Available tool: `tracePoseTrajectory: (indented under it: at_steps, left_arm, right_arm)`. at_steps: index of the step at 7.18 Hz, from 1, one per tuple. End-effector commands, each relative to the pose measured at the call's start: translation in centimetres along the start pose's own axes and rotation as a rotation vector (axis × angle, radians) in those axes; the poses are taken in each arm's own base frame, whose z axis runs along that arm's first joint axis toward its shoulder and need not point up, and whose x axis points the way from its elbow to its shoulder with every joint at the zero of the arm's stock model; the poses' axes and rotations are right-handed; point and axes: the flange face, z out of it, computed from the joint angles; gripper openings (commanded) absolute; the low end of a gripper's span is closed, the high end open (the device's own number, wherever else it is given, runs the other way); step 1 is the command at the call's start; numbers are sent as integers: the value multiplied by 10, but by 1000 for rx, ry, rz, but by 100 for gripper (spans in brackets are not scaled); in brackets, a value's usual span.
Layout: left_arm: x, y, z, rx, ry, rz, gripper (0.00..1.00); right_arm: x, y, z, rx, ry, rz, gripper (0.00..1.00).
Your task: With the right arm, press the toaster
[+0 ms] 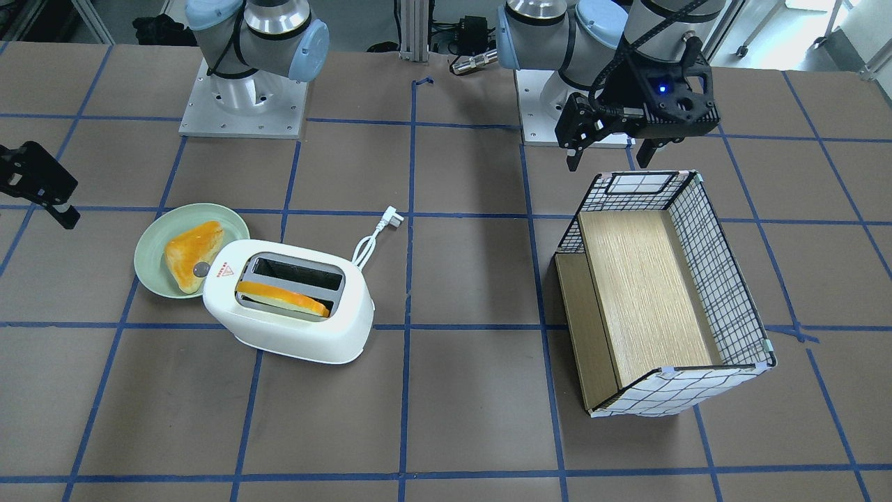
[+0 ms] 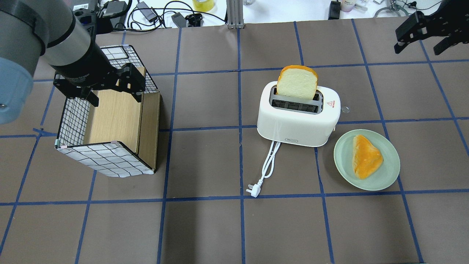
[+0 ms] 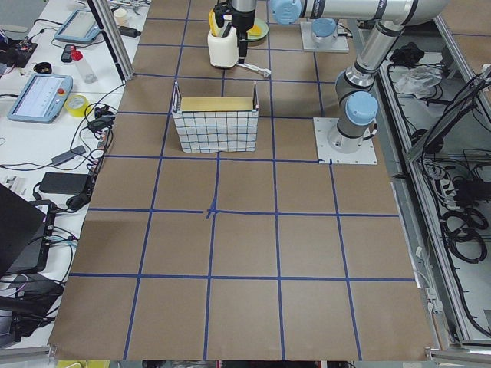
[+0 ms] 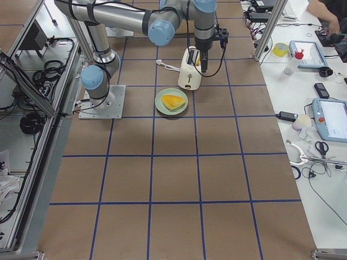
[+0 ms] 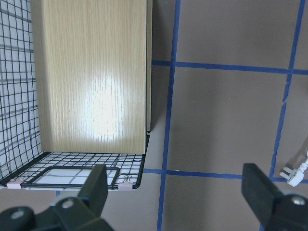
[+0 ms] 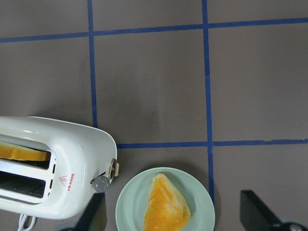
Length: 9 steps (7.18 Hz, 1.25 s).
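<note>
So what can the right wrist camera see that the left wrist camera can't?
Only the right wrist camera shows the toaster with bread in one slot, and the green plate holding another slice. Only the left wrist camera shows the wire basket with its wooden board, and the white plug. Both show the brown table with blue tape lines. Each also shows its own fingers spread open at the bottom edge: the right fingers and the left fingers.

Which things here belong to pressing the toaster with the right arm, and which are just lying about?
For the job: toaster, its grey knob, right gripper, bread slice in the slot.
Lying about: green plate, bread piece on it, grid-patterned box, left gripper by the box.
</note>
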Motion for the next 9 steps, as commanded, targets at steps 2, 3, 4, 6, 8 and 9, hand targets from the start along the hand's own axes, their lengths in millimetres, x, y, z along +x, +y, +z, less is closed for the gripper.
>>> tracePoseTrajectory:
  at_steps: [2, 3, 4, 6, 8, 9]
  left_arm:
    - [0, 0, 0, 0, 0, 0, 100]
    - [0, 0, 0, 0, 0, 0, 100]
    - [0, 0, 0, 0, 0, 0, 100]
    - [0, 0, 0, 0, 0, 0, 100]
    - [0, 0, 0, 0, 0, 0, 100]
    - [0, 0, 0, 0, 0, 0, 100]
  right_arm:
    - [-103, 4, -15, 9, 71, -20, 100]
    - [-126, 7, -13, 13, 63, -1, 100]
    - [-134, 7, -10, 11, 58, -12, 100]
    - [-149, 11, -10, 12, 41, -21, 100]
    - [-173, 14, -1, -3, 44, -26, 100]
    - [-172, 14, -1, -2, 50, -44, 100]
